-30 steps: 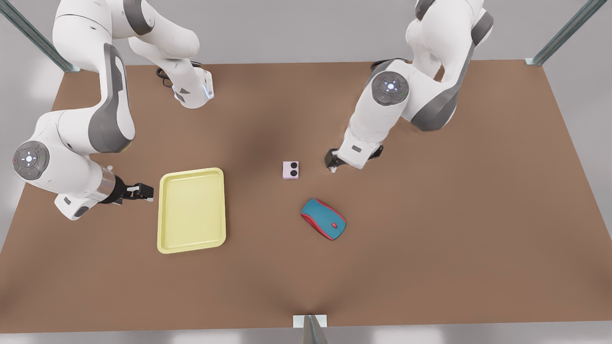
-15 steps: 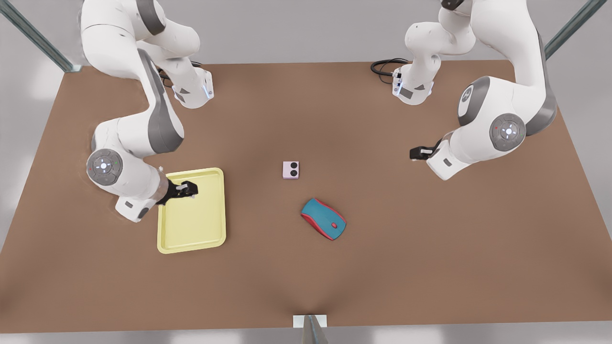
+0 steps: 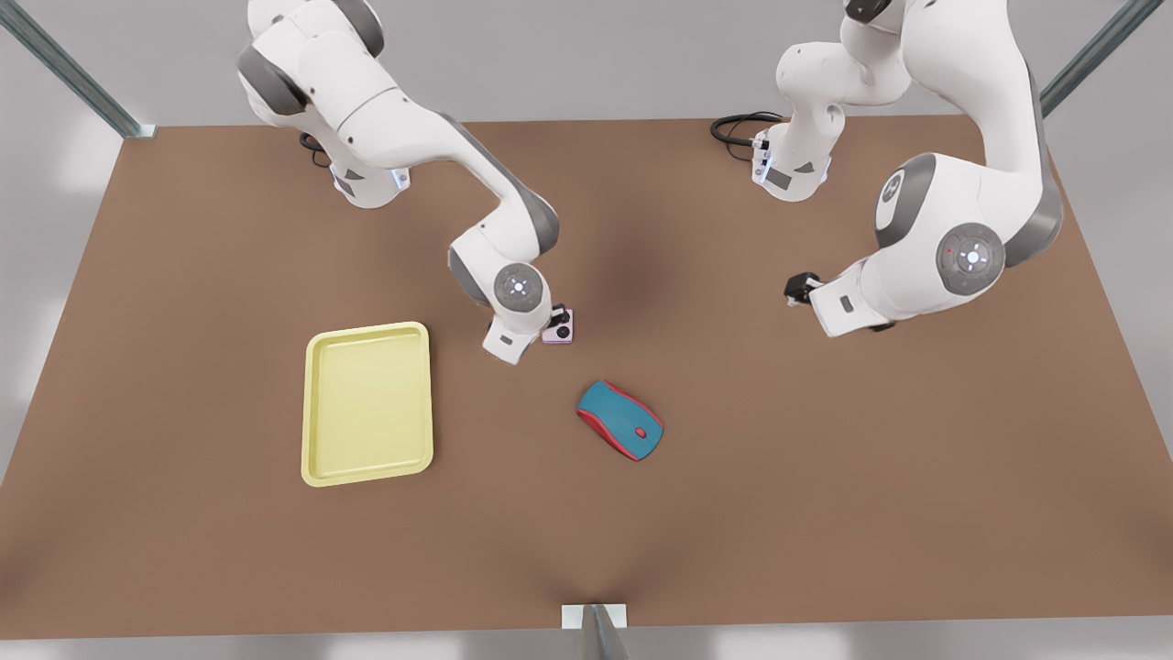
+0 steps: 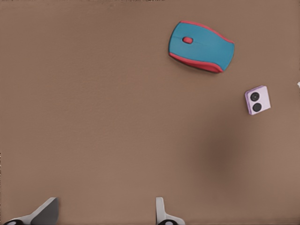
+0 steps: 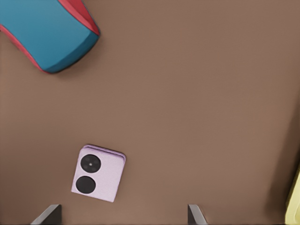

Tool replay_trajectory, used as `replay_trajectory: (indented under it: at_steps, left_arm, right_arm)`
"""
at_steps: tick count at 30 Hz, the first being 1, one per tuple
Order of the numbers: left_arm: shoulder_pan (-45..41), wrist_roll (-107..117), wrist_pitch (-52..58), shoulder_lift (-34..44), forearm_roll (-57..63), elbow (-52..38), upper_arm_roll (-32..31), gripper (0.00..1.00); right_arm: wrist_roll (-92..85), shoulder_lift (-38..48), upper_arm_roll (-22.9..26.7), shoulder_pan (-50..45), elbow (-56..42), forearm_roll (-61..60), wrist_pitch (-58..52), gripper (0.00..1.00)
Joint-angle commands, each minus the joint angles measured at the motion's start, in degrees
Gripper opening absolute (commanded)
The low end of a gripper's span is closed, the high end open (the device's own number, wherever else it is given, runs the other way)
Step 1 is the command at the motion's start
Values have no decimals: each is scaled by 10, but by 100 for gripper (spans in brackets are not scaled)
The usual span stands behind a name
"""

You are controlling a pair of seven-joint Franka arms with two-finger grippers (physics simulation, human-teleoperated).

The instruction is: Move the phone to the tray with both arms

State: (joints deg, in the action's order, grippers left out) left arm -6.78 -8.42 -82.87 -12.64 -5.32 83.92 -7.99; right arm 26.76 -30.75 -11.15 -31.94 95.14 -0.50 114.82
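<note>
The pale pink phone (image 3: 564, 329) lies flat on the brown table, lenses up, half covered in the front view by my right gripper (image 3: 555, 321). That gripper hangs open just above it. In the right wrist view the phone (image 5: 98, 173) sits closer to one finger than the other of the right gripper (image 5: 121, 214), untouched. The yellow tray (image 3: 367, 403) rests toward the front view's left, and its rim (image 5: 295, 199) shows in the right wrist view. My left gripper (image 3: 795, 289) waits open at the front view's right, far from the phone (image 4: 257, 100); its own view shows the left gripper (image 4: 103, 212).
A teal-and-red mouse (image 3: 620, 420) lies just in front of the phone, also seen as the mouse (image 4: 201, 46) and the mouse (image 5: 47, 33). A black cable (image 3: 733, 128) coils at the back by an arm base. Metal posts stand at the table corners.
The right arm swung from beside the tray, across it, to above the phone. The left arm pulled back from near the phone to the front view's right, then stayed nearly still.
</note>
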Motion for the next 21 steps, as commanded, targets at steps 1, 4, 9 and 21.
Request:
replay_trajectory:
  at_steps: [1,4,9,21]
  left_arm:
    - [0,-144,-3,-2,4,-7,0,100]
    - [1,-142,8,6,22,-22,1,100]
    - [1,-144,10,2,29,-22,14,100]
    - [1,-138,22,-3,29,-17,20,100]
  right_arm:
    - [289,-30,-5,-16,2,3,129,100]
    - [291,-60,-5,-29,-1,1,161,100]
    - [249,-83,-4,-21,9,2,205,100]
    - [203,-70,-4,-46,77,6,211,100]
